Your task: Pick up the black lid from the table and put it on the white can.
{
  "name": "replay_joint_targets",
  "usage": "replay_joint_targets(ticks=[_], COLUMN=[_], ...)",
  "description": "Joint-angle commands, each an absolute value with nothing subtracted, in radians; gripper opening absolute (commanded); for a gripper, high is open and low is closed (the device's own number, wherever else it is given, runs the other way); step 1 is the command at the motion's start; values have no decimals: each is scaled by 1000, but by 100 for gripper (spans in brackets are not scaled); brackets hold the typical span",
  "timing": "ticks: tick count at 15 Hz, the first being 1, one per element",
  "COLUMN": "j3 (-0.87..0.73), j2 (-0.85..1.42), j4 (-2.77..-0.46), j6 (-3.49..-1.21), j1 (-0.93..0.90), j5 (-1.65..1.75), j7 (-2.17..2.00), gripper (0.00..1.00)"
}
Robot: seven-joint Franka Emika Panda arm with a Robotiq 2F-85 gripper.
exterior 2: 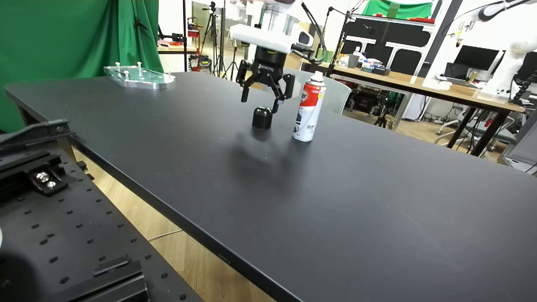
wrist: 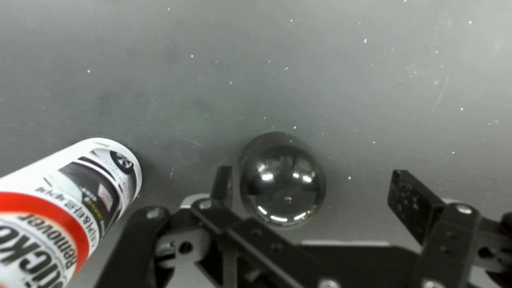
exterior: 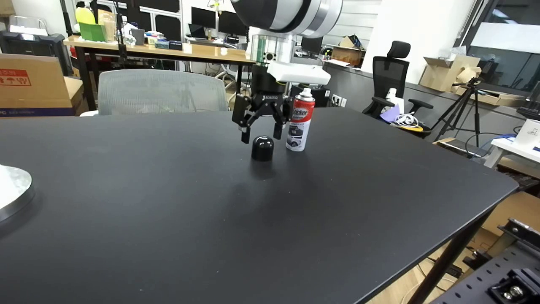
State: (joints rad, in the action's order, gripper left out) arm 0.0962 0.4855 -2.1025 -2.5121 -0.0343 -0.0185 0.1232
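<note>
Leftmost in an exterior view is a cardboard box (exterior: 40, 93); in an exterior view it is a green curtain (exterior 2: 63, 37), then a clear plate (exterior 2: 147, 79) lying on the black table (exterior 2: 377, 188). Toward the middle, in both exterior views, the gripper (exterior: 261, 134) hangs over the black lid (exterior: 262, 149), fingers (exterior: 245, 136) spread wide; the lid stands dome up on the table. Right of it — near, but apart — the red-and-white can (exterior: 300, 122) stands upright, nozzle (exterior: 306, 93) in sight. Farther right, an exterior view shows a black office chair (exterior: 390, 76); in an exterior view a white robot arm (exterior 2: 505, 79) stands on a wooden desk (exterior 2: 394, 79). The wrist view starts with the can, nozzle cut off but "Remover" readable on the label (wrist: 54, 242). Then the lid shows between the fingers, closer to the one on the picture's left — whether they touch I cannot tell.
</note>
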Motion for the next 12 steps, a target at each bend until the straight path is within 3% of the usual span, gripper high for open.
replay_joint_targets(ticks=[1,2,3,9,12], j3=[77,72,73,70,61], j2=[521,527,532,529,494], j4=[-2052,-2047,-2042,-2030,-2035], j6=[-2490,-2489,-2490,-2491,-2483], j1=[-42,-46,-44,-58,-83], j5=[-4,-1,-3,8,39], j7=[102,96,99,93,71], gripper=[100,93,75,32,32])
